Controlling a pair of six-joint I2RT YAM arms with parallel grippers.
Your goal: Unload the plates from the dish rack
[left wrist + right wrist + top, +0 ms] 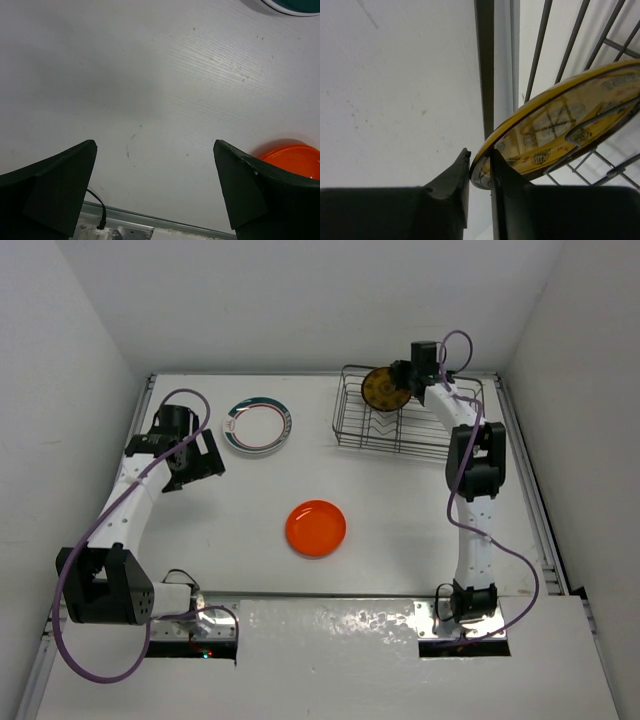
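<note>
Clamped by right gripper at rim: 1 patterned plate, on edge in dish rack. Rigid, glossy, probably slippery and chippable; best gripped deeper. Spread wide, empty: left gripper.

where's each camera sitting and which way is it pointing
Top external: above and behind the arms, looking down on the table; both arms show, with left gripper and right gripper.
Left wrist: on the left arm, facing down at the table; its open fingers frame the bottom.
Right wrist: on the right arm, facing the dish rack; its fingers pinch the yellow plate.
Shared: top and left wrist both show the orange plate and teal-rimmed plate.
</note>
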